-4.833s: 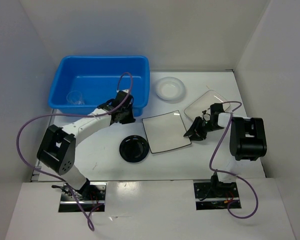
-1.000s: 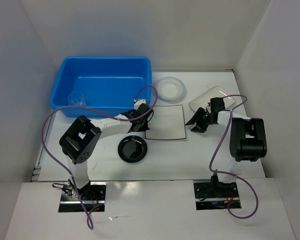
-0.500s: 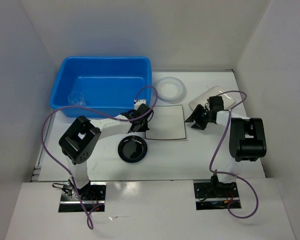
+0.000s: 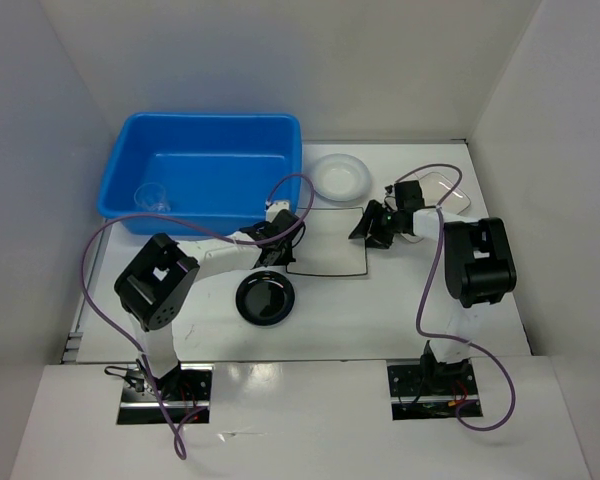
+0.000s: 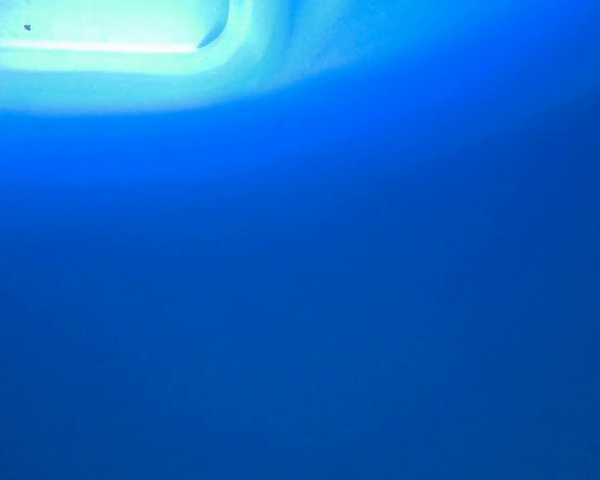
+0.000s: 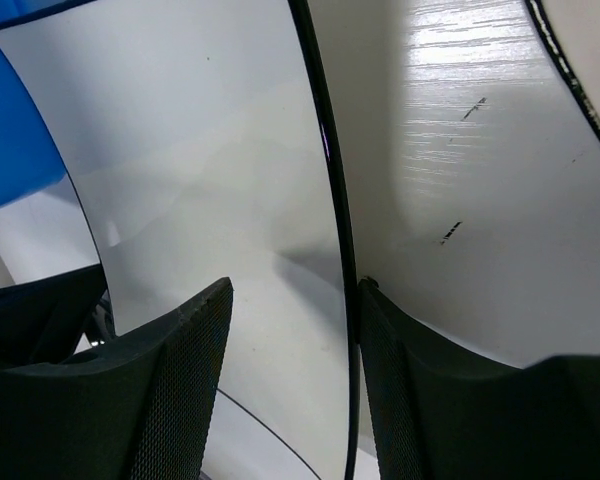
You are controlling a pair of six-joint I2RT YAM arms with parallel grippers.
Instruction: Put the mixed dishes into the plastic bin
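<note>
The large square white plate with a dark rim lies mid-table. My right gripper is open at its right edge. In the right wrist view the gripper straddles the plate, with the dark rim against the right finger. My left gripper is at the plate's left edge, beside the blue plastic bin. The bin's wall fills the left wrist view and hides the fingers. The clear cup stands in the bin. The black saucer, white bowl and pale plate sit on the table.
White walls enclose the table on the left, back and right. Purple cables loop over both arms. The right arm's body stands right of the plate.
My right gripper has moved left from beside the pale plate to the square plate's right edge. My left gripper came from the bin's rim down to the plate's left edge, and the plate has turned square.
</note>
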